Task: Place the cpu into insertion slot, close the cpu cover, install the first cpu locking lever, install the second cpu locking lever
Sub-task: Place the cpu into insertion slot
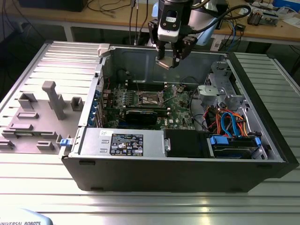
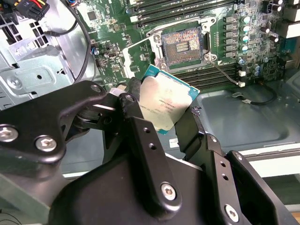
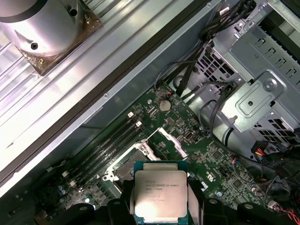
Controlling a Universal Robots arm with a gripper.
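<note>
My gripper point(image 1: 168, 63) hangs above the open computer case, shut on the cpu point(image 1: 162, 64) by its edges. In both wrist views the cpu point(image 2: 166, 101) point(image 3: 161, 192) shows its silver-grey top and green rim between the black fingers point(image 2: 140, 136). It is held tilted, well above the green motherboard point(image 1: 180, 112). The insertion slot point(image 2: 182, 44) point(image 1: 149, 97) lies bare below, its dark contact field exposed; in the first wrist view the chip partly hides the slot point(image 3: 125, 165). The cpu cover point(image 3: 169, 139) point(image 2: 137, 58) stands swung open beside the slot.
The case walls point(image 1: 140, 56) ring the board. A silver-grey power supply point(image 1: 122, 143) sits at the front, and a drive cage with blue and orange cables point(image 1: 229, 122) at the exterior view's right. A black card point(image 1: 136, 116) lies beside the slot. A grey fixture plate point(image 1: 42, 112) lies outside on the exterior view's left.
</note>
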